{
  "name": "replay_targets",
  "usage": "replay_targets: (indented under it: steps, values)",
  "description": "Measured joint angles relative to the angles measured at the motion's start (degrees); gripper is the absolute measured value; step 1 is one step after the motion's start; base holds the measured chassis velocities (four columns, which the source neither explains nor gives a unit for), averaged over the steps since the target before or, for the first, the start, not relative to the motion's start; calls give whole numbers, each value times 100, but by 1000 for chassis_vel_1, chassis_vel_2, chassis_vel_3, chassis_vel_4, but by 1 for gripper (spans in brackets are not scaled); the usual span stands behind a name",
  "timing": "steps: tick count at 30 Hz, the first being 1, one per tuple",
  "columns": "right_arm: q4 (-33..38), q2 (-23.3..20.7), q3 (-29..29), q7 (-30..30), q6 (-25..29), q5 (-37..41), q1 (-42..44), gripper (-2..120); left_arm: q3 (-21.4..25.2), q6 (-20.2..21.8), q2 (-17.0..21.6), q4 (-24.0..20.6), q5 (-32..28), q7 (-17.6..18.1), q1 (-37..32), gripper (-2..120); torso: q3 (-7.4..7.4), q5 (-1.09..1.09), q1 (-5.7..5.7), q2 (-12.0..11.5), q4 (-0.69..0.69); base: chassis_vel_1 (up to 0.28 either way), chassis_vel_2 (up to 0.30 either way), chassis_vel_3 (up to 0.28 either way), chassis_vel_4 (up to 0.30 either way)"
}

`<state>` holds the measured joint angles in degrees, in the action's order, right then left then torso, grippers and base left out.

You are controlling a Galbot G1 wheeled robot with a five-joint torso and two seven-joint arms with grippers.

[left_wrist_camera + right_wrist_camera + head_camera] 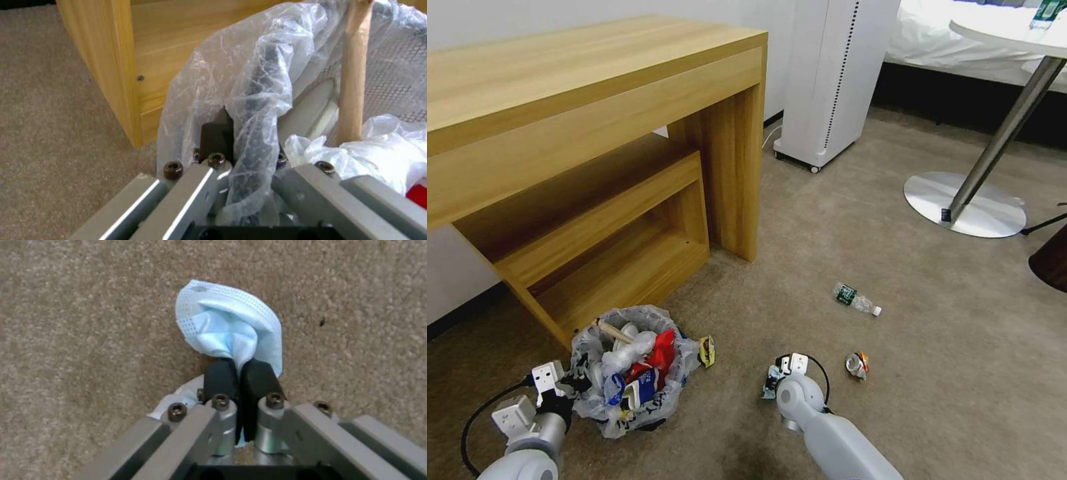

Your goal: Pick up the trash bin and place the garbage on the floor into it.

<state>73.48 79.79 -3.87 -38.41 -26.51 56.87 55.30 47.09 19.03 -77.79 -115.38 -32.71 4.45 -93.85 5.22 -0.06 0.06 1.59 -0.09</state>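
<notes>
While the trash bin point(627, 373) sits on the floor point(840, 227) beside the counter point(580, 100), the left claw point(242, 146) pinches its bagged rim; right of the bin, the right claw point(240, 373) grips a light-blue mask point(231, 330). Beyond lie a green-labelled bottle point(856, 299), writing unreadable, and a crushed can point(858, 365).

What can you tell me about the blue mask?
The mask is a light-blue face mask of thin, soft, pleated fabric with a dotted seam along its edge. It is crumpled and folded over on itself. The right end effector is shut on the middle of it, both black fingers pinching the fabric, low over the beige carpet, to the right of the bin. Whether it touches the carpet is unclear.
</notes>
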Motion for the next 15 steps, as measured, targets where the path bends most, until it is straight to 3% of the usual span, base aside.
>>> replay_targets:
  steps: [10,15]
  values:
    - [516,-288,83,314,181,-101,203,0,18,-1,-19,-51,7,-1,-44,1,-1,-1,0,0,-1,0,0,0,0]
    - [1514,-673,339,659,376,-86,476,0,32,3,-9,-88,8,1,-75,1,-1,0,0,0,-1,0,0,0,0]
